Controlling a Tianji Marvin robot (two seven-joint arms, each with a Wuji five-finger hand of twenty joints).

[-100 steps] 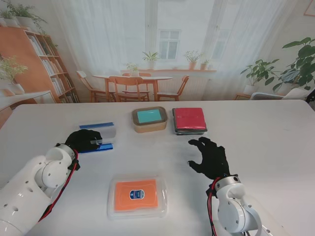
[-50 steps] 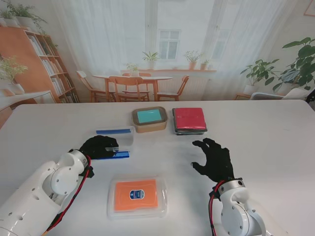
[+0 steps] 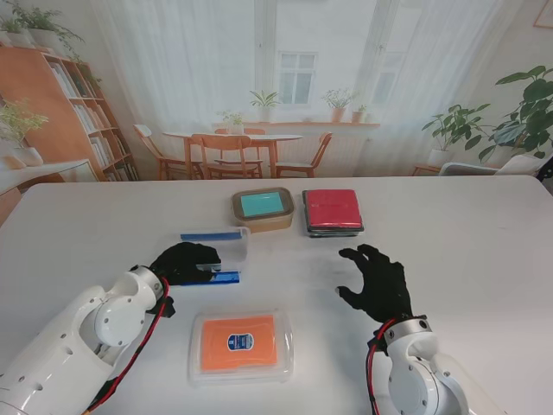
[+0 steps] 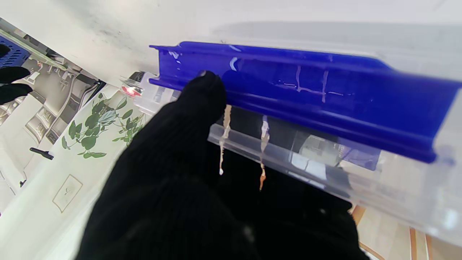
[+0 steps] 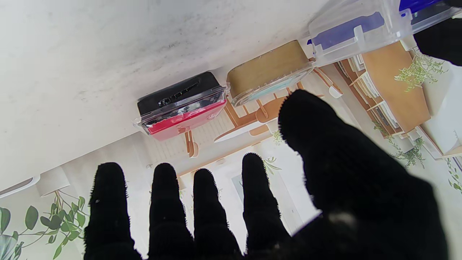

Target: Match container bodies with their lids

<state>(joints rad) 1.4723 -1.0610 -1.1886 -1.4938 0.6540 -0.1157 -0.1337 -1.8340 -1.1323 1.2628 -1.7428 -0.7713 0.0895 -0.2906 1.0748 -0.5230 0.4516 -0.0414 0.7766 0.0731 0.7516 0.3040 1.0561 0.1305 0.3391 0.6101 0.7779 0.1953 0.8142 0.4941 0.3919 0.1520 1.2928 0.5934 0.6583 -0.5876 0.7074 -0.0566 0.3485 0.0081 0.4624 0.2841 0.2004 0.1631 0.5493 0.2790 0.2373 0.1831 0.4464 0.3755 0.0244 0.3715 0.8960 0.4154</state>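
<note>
Orange-lidded container (image 3: pixel 241 347) near clear box (image 3: pixel 219 254)

The stand camera looks down from above the shoulders onto the white table (image 3: pixel 484 233), taking in both arms and the room behind. The left wrist camera sits close behind the left hand (image 4: pixel 187 187), looking along its fingers (image 4: pixel 202 94); just past the fingertips a clear container with blue rails (image 4: pixel 306 97) fills the view at very short range. The right wrist camera looks along the right hand (image 5: pixel 252 216), whose fingers (image 5: pixel 205 202) rise in the foreground, toward the red-lidded box (image 5: pixel 180 108) and brown box (image 5: pixel 267 72) farther beyond. Both wrist views share the clear container; the stand view shows everything.
</note>
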